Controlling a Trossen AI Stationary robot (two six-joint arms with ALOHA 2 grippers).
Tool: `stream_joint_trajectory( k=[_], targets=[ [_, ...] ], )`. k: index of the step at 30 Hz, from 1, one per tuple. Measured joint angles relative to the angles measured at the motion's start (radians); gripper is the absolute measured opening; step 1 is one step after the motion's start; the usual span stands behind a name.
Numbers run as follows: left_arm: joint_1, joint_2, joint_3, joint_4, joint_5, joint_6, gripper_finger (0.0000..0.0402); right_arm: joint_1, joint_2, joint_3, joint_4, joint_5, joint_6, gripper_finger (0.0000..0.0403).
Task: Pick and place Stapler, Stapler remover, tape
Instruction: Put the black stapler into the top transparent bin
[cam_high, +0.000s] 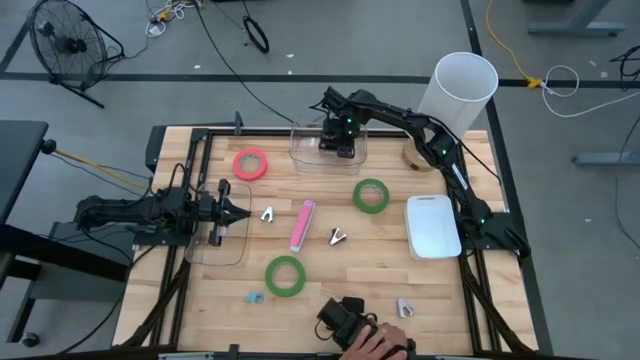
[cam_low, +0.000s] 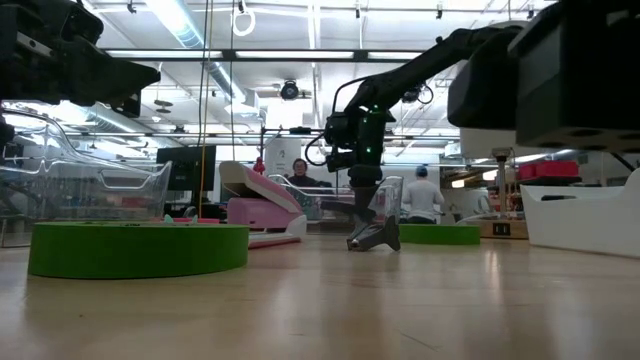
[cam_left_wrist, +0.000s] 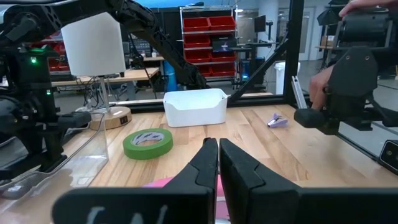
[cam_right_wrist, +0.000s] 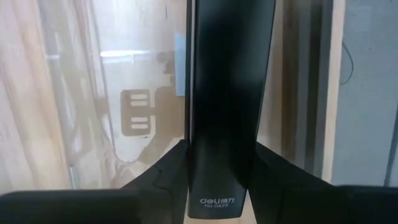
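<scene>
Black stapler (cam_right_wrist: 227, 124) sits clamped in the right claw (cam_high: 340, 140) over a clear bin (cam_high: 305, 152).

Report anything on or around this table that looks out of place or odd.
A person's hand rests on a dark device at the table's near edge, inside the arms' work area. Otherwise the tape rolls, pink stapler and small staple removers simply lie scattered flat; nothing looks spilled or damaged.
</scene>
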Motion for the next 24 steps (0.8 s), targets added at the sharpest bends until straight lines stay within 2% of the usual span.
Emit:
stream_joint_trajectory(
  k=[17, 24],
  targets=[
    [0.000, 0.000, 0.000, 0.000, 0.000, 0.000, 0.0018, 0.001, 0.000, 0.000, 0.027, 0.000, 0.037, 0.0148],
    [0.000, 0.000, 0.000, 0.000, 0.000, 0.000, 0.0018, 0.001, -0.001, 0.000, 0.032, 0.000, 0.072, 0.0202]
  ],
)
